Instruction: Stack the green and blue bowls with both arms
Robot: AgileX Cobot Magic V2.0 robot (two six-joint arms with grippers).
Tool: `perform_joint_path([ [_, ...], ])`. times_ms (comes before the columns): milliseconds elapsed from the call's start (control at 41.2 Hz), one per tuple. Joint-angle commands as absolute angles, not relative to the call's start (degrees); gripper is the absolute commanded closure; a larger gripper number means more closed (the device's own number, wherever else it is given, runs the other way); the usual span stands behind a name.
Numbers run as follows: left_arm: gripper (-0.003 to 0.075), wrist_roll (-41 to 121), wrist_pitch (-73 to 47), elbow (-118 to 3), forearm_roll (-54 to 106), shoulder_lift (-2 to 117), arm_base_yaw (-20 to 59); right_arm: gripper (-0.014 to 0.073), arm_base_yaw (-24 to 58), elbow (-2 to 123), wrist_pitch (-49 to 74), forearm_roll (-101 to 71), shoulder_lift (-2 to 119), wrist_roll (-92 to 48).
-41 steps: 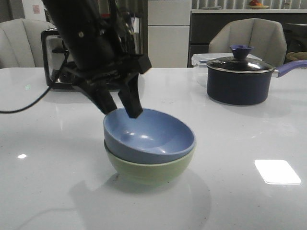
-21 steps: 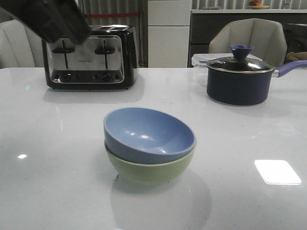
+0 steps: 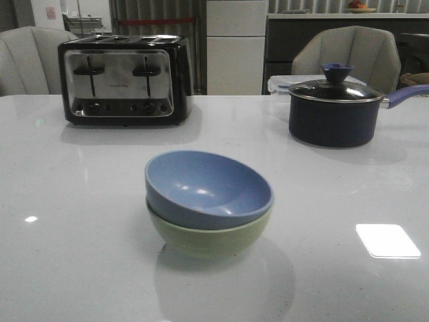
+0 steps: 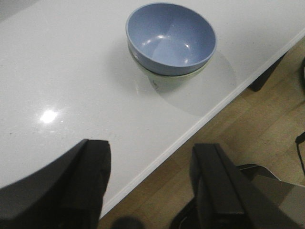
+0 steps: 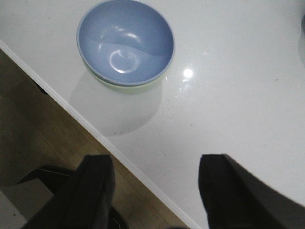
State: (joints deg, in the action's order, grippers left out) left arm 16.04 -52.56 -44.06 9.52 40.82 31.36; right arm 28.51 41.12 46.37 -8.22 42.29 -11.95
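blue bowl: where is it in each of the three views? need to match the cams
Front view: blue bowl at centre, nested tilted in the green bowl.
Left wrist view: top centre, beyond the open left hand.
Right wrist view: top, left of centre, beyond the open right hand.
Shared landmark: the green bowl rim beneath it, in all three.

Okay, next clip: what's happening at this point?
Nothing is being handled right now. The blue bowl sits nested inside the green bowl near the front of the white table, tilted a little rather than level. Both arms are pulled back out of the front view; the left end effector and right end effector are open and empty over the table's edge. The toaster and lidded saucepan stand untouched at the back. The stacking looks done.
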Motion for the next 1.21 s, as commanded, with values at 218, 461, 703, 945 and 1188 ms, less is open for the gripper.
perform_joint_path([
  [218, 0.0286, 3.9, -48.5, -42.4, -0.6, 33.2, 31.7, 0.0095, 28.1, 39.8, 43.6, -4.9, 40.0, -4.7],
  [461, 0.0369, 3.9, -47.7, -42.3, -0.6, 33.2, 31.7, 0.0253, 28.1, 37.1, 39.3, -4.9, 34.6, -5.0],
  [703, 0.0601, 3.9, -45.9, -42.3, -0.6, 33.2, 31.7, 0.0537, 28.1, 37.1, 39.8, -4.9, 34.3, -5.0],
  [945, 0.0627, 3.9, -45.8, -42.3, 0.0, 33.2, 31.7, 0.0538, 28.1, 37.1, 40.6, -4.6, 34.3, -5.0],
  [1188, 0.0627, 3.9, -45.8, -42.3, 0.0, 33.2, 31.7, 0.0538, 28.1, 37.1, 40.6, -4.6, 34.3, -5.0],
])
